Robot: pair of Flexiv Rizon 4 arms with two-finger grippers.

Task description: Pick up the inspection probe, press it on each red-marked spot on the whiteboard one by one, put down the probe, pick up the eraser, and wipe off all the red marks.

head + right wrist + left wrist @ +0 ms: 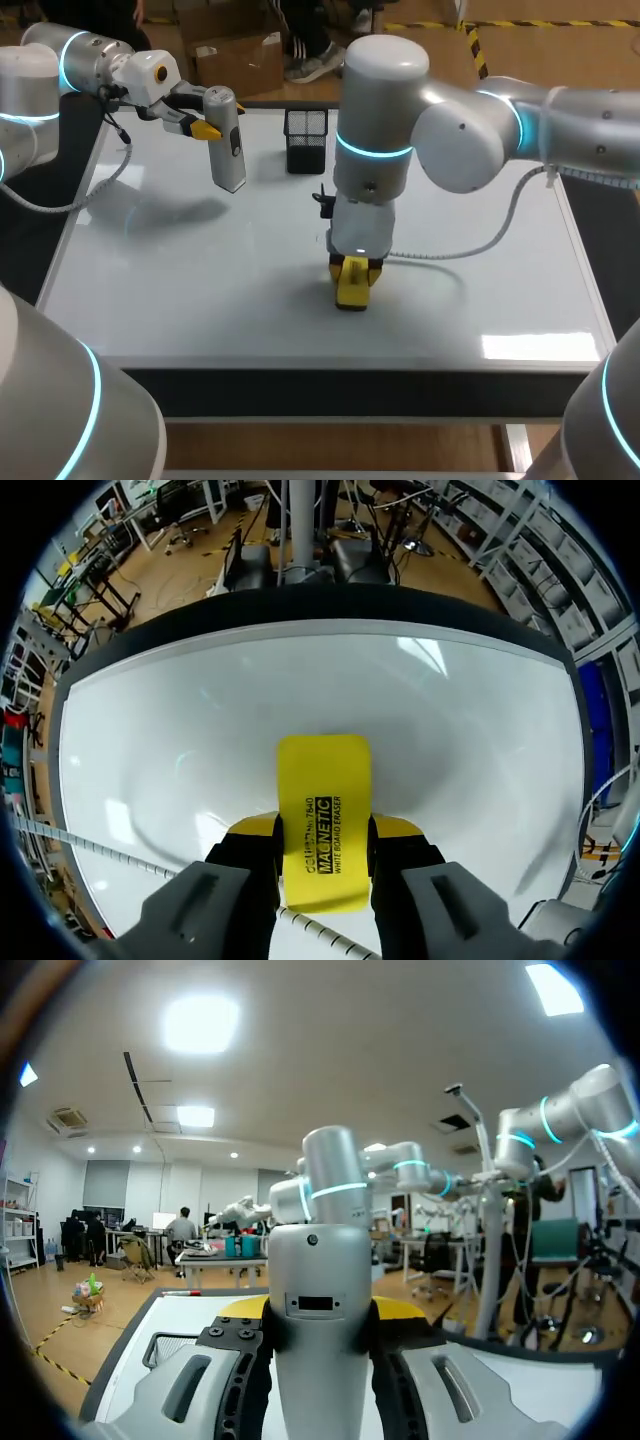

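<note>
The left pincer [218, 120] was clamped on the probe [228, 140], one finger on either side. The probe hung upright over the far-left part of the whiteboard [200, 300], left of a black mesh basket [306, 140]. The right pincer [352, 268] pointed down near mid-board, clamped on the yellow eraser [352, 288], whose lower end met the board.

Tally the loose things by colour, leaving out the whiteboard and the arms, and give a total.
Grey: 1, the inspection probe
Yellow: 1, the eraser
Black: 1, the mesh holder
Total: 3
</note>
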